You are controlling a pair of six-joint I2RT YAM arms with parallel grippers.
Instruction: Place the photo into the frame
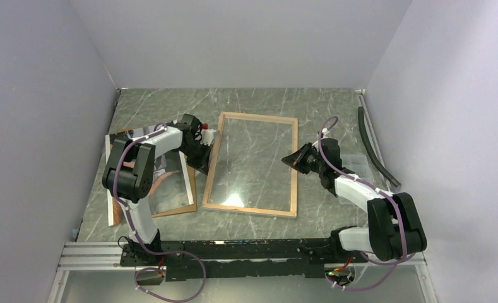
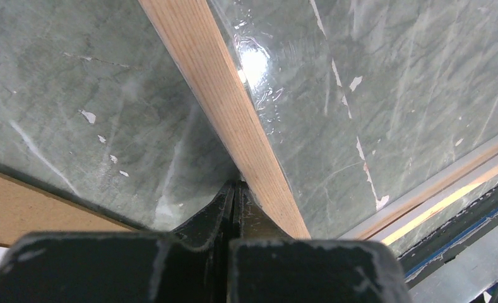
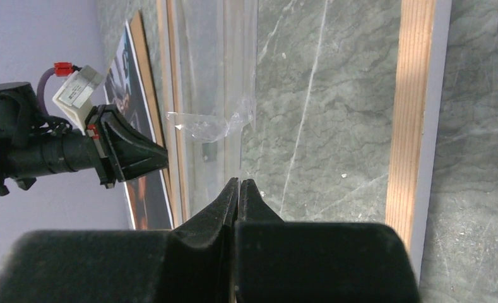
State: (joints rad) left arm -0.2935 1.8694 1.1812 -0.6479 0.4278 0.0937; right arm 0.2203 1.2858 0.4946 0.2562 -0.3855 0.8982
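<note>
The photo (image 1: 170,183) lay at the left on a brown board (image 1: 178,209), partly under the left arm and not yet in the frame (image 1: 251,210). The left pincer (image 1: 207,150) was closed and empty at the frame's left rail. The right pincer (image 1: 289,159) was closed too, just inside the right rail. I think steadying the frame needed gentle, level pressure. Only the left wrist view showed tips touching wood. Only the right showed a crumpled clear scrap (image 3: 208,124).
</note>
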